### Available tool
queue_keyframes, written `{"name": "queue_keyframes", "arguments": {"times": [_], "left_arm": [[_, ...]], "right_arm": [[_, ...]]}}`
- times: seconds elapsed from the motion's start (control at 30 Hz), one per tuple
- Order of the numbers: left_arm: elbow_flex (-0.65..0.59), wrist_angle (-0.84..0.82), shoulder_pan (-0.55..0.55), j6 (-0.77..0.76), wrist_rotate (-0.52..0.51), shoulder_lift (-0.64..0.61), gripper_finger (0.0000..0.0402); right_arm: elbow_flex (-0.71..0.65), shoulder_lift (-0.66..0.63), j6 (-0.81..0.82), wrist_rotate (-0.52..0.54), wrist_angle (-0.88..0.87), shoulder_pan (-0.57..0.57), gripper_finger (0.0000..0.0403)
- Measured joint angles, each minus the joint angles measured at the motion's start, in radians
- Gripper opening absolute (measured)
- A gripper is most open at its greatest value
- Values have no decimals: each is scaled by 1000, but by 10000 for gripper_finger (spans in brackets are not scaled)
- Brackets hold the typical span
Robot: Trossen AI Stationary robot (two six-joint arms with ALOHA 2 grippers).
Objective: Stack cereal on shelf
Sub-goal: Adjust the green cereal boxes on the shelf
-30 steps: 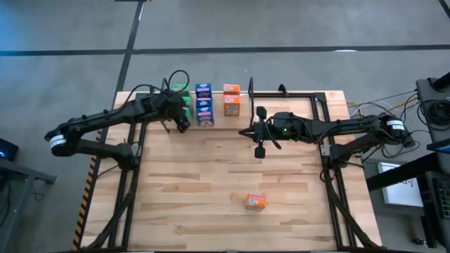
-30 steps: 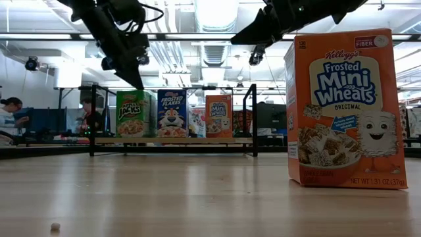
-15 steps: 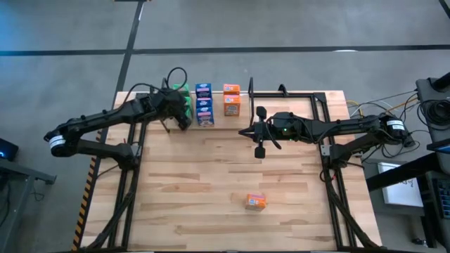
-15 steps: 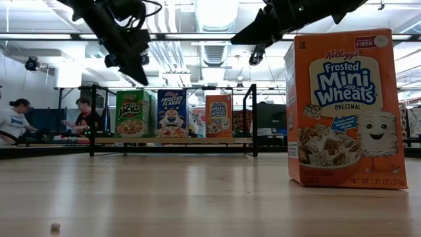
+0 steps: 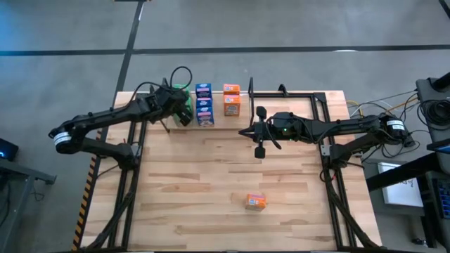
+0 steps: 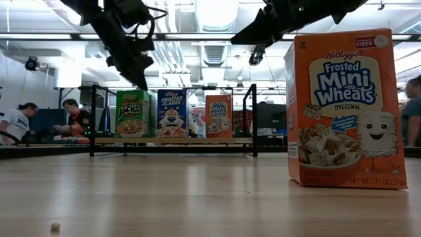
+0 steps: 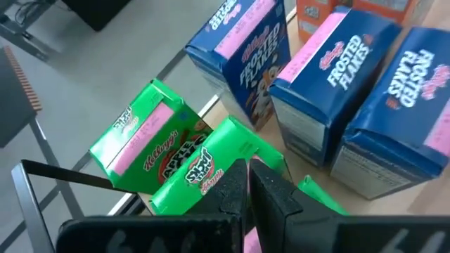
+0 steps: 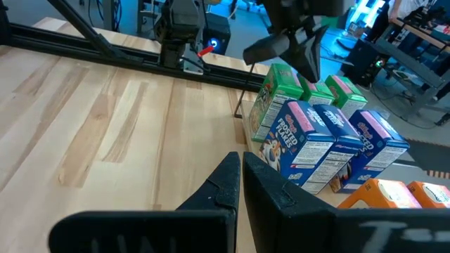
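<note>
On the light wood plank table (image 5: 211, 169), the shelf (image 6: 172, 140), a pale wooden strip between thin black wire uprights, runs along the far edge at about 12 o'clock from the table's centre in the high view. On it stand small printed cardboard cereal boxes in three rows: green boxes (image 5: 184, 98) on the left, blue boxes (image 5: 204, 104) in the middle, orange boxes (image 5: 231, 100) on the right. The left wrist view shows three green boxes (image 7: 204, 169) and three blue ones (image 7: 337, 84) set one behind another, close together.

One more orange cereal box (image 5: 255, 202) stands alone on the table at about 5 o'clock from the centre, well apart from the shelf. In the low view this lone orange box (image 6: 345, 108) stands upright and fills the near right, hiding part of the room behind. A small pale crumb (image 6: 55, 226) lies on the near table. People sit at desks in the room at far left (image 6: 72, 118).

The left gripper (image 5: 184, 116) hangs over the green row at about 11 o'clock, its fingers (image 7: 271, 193) pressed together with nothing between them; the tips are just above the green box tops, and contact cannot be made out. The blue row stands just beside it.

The right gripper (image 5: 259, 151) hovers above bare table near 1 o'clock, at 5 o'clock from the orange row, its fingers (image 8: 264, 186) together and empty.
</note>
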Motion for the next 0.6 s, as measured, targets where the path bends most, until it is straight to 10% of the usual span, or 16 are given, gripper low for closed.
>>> {"name": "queue_keyframes", "arguments": {"times": [0.6], "left_arm": [[3,-31,8,0,-1,8,0]], "right_arm": [[0,0,0,0,0,0,9]]}}
